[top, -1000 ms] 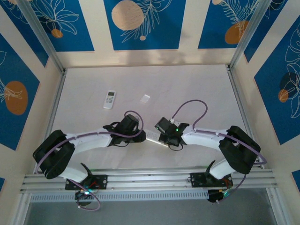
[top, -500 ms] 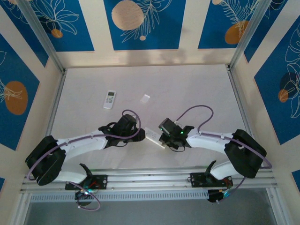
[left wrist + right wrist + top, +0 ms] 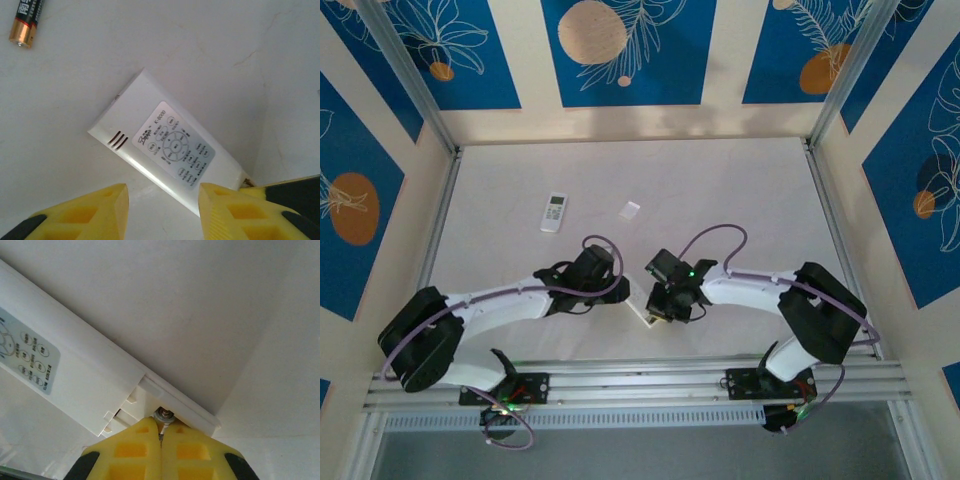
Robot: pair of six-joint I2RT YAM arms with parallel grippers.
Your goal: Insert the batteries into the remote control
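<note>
I see a white table (image 3: pixel 740 190) walled by blue panels (image 3: pixel 670 85) printed with orange discs and white leaves, and a slotted metal rail (image 3: pixel 640 372) along its near edge.

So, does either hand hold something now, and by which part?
Left hand open, holding nothing. Right hand is shut at the remote's open battery end; a grip there cannot be told.

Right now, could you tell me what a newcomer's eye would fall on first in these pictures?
The white remote lying face up near the front of the table. The shut right hand sits at its opened end, by a metal contact, and one loose battery lies apart from it.
</note>
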